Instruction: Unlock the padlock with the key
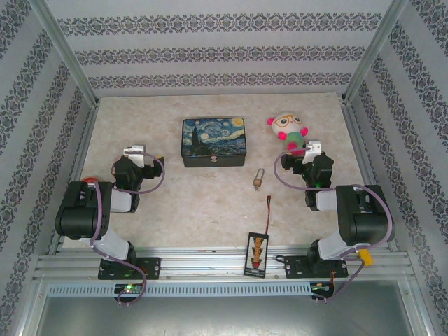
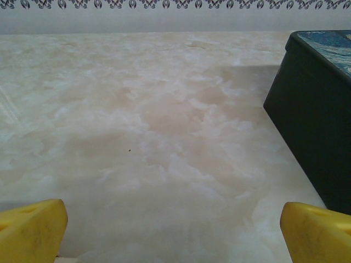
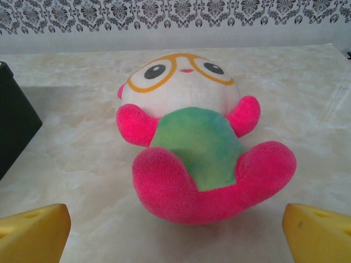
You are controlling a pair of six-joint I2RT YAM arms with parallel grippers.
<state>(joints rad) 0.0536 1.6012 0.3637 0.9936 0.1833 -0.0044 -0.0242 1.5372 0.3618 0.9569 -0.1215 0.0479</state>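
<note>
The tiny brass padlock (image 1: 259,177) lies on the marble-patterned table between the two arms, its thin shackle pointing away from me. A small bit lies against its near end; I cannot tell whether that is the key. My left gripper (image 1: 134,151) (image 2: 175,235) is open over bare table, far left of the padlock, its yellow fingertips (image 2: 33,227) wide apart with nothing between them. My right gripper (image 1: 313,148) (image 3: 175,235) is open too, right of the padlock and just in front of a plush toy.
A painted box (image 1: 213,141) (image 2: 318,120) stands at the back centre, right of my left gripper. A pink and green plush toy (image 1: 288,131) (image 3: 197,148) lies just beyond my right fingers. A black connector board (image 1: 256,253) with a red wire (image 1: 270,210) sits near the front edge.
</note>
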